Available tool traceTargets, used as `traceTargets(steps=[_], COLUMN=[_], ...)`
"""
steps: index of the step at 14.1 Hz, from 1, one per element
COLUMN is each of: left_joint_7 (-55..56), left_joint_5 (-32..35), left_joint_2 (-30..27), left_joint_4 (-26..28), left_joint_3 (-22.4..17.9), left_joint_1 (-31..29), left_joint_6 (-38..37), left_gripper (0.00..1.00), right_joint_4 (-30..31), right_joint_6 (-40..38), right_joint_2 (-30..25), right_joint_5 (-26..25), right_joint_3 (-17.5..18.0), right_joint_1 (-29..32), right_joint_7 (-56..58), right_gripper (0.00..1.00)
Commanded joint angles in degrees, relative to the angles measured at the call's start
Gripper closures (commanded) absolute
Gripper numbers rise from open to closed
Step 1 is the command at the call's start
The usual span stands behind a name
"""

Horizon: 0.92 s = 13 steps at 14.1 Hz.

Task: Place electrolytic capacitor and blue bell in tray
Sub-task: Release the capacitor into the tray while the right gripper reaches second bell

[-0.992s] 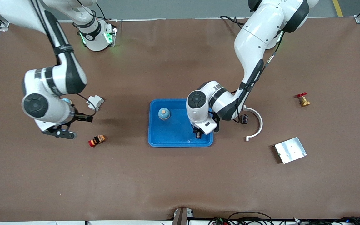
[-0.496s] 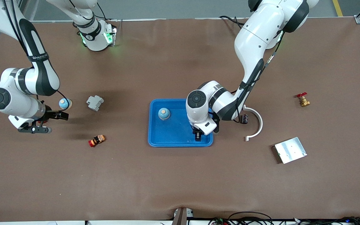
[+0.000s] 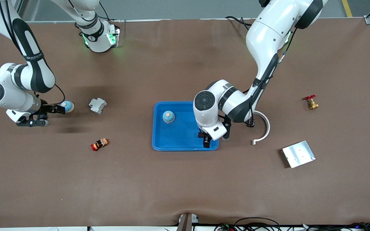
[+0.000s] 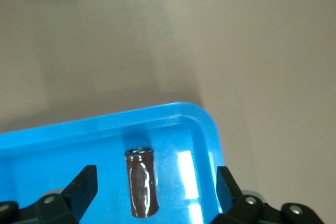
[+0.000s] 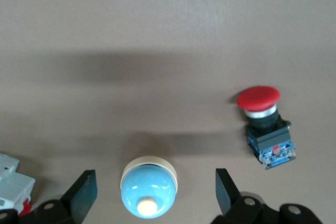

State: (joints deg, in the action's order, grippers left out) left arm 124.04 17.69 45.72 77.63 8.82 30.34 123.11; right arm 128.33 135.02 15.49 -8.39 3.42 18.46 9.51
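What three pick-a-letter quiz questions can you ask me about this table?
1. Where is the capacitor under the left tool? A in the blue tray; B on a silver plate; C beside a red button.
2. How many blue bells are there? A one; B two; C four.
3. How is the left tool? A open; B shut on a bell; C shut on a capacitor.
Answers: 1A, it lies on the tray's floor. 2B, the bell in the tray and the bell on the table by the open right tool. 3A, its fingers stand apart, clear of the capacitor.
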Motion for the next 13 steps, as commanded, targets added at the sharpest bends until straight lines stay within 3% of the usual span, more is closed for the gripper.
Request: traceTargets(steps=[1, 8, 13], left_joint_7=[-8.7, -22.1, -41.5], left_joint_5=[-3.2, -7.2, -12.0], left_joint_2=[-3.6, -8.1, -15.8], left_joint_4=[0.9, 1.9, 9.7], left_joint_3=[0.4, 0.3, 1.5], left_joint_1=[-1.8, -5.1, -9.1], left_joint_6=[-3.8, -8.6, -9.6], left_gripper=[0.0, 0.0, 0.0], right_joint_4=[2.5, 4.7, 4.7], right_joint_6=[0.9, 3.5, 3.5], right_joint_2=[-0.3, 2.3, 4.1], right_joint_5=[-0.6, 1.9, 2.0], right_joint_3=[1.3, 1.4, 1.4], right_joint_1=[2.6, 2.3, 2.2], right_joint_7=[0.5, 0.3, 0.3], right_gripper=[0.0, 0.0, 0.0])
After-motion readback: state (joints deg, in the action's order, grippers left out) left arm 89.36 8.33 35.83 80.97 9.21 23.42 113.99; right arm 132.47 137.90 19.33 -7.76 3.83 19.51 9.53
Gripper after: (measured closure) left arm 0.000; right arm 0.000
